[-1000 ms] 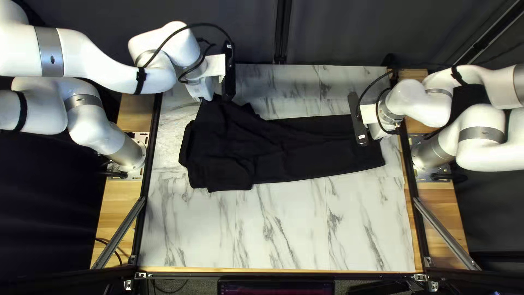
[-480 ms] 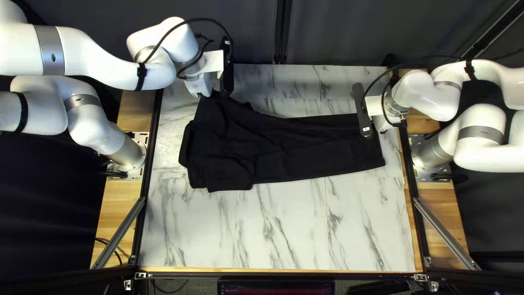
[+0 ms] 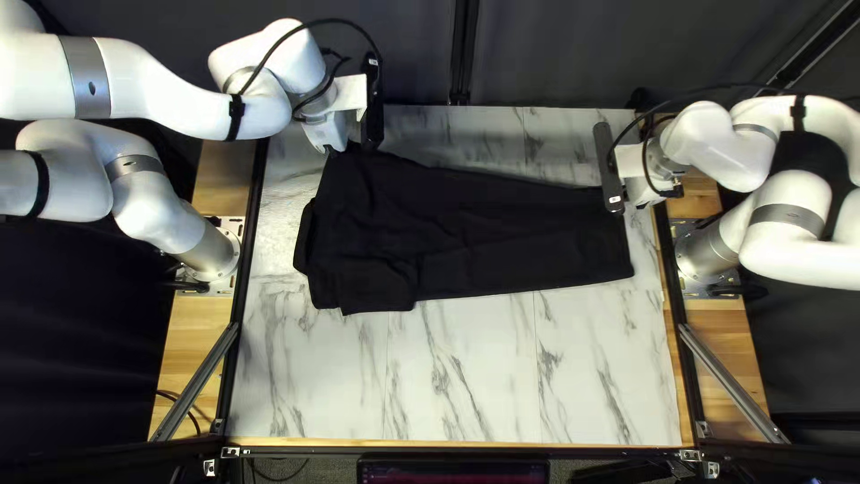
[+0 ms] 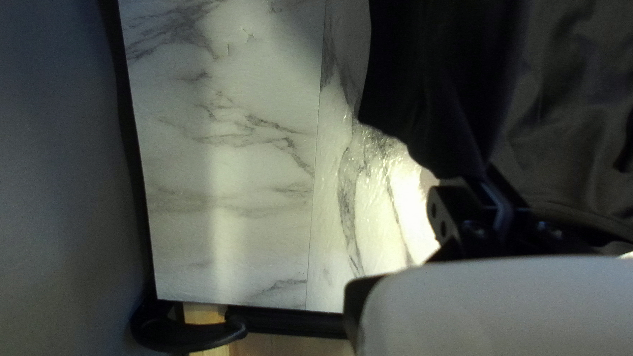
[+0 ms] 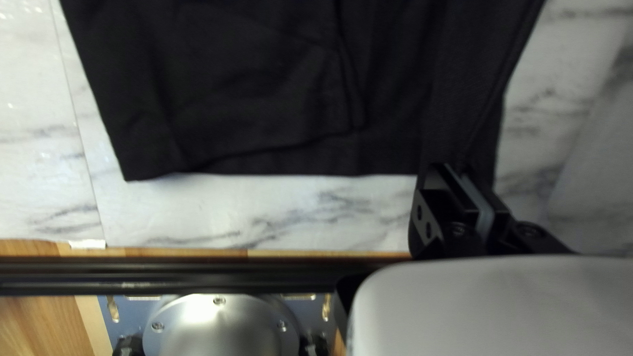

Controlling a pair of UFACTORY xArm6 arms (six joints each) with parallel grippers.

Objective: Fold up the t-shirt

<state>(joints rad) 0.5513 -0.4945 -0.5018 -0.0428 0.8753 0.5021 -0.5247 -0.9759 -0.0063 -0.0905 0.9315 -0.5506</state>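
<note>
Clearly, both arms reach in over the counter [image 3: 466,385] from its sides, wrists bent downward. The left arm [image 3: 161,99] leaves its base at the left edge, runs out of the top left view at the side, then comes back in as a long forearm slanting toward the far edge. There it folds at the wrist, a black cable [image 3: 345,21] arching above it, and the left gripper [image 3: 328,133] points down at the far-left corner of the black t-shirt [image 3: 385,233]. The right arm [image 3: 708,148] is bent more tightly near its own base, its wrist drawn in close to the counter's right edge, with the right gripper [image 3: 638,190] by the shirt's far-right corner. In the left wrist view, the left gripper [image 4: 486,175] has its jaws brought together on a gathered bit of shirt, bare marble-patterned surface beside them. The right gripper [image 5: 452,170] likewise has its jaws closed up on the cloth near a corner, with a straight edge running off beside it. Between the two, the shirt lies stretched across the far part of the counter, rumpled and bunched toward the left, flatter toward the right.
</note>
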